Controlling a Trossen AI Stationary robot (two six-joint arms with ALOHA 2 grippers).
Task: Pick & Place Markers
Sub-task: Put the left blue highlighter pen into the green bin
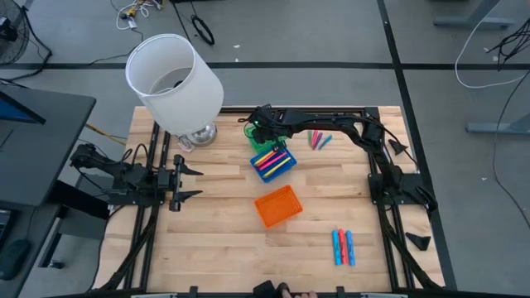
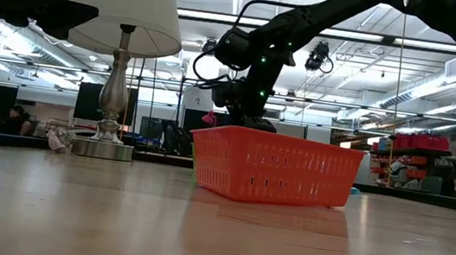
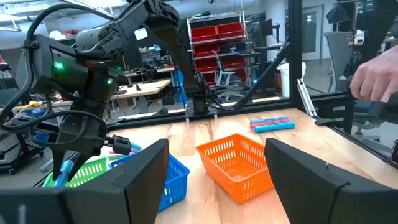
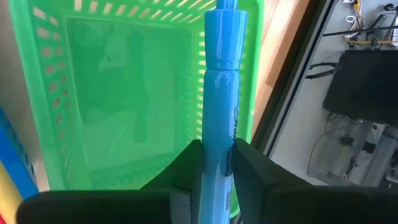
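Note:
My right gripper (image 4: pixel 216 163) reaches across to the far middle of the table and hangs over the green tray (image 4: pixel 124 93), shut on a blue marker (image 4: pixel 221 81). The green tray (image 1: pixel 249 131) stands just beyond the blue tray (image 1: pixel 273 161), which has several coloured markers lying in it. More markers lie loose on the table at the far right (image 1: pixel 320 139) and near right (image 1: pixel 344 247). My left gripper (image 3: pixel 217 180) waits open at the table's left edge, touching nothing. My right gripper pinches the blue marker's barrel (image 4: pixel 217 140) between its two fingers. The fingers slant down from the table's right, and the marker lies along them, sticking out past their tips. It is lifted clear, its free end (image 3: pixel 64 171) pointing down into the green tray.
An orange tray (image 1: pixel 278 205) stands at the table's middle. A lamp with a white shade (image 1: pixel 174 79) stands at the far left, close to the green tray. A person's hand (image 3: pixel 376 78) shows beyond the table's edge in the left wrist view.

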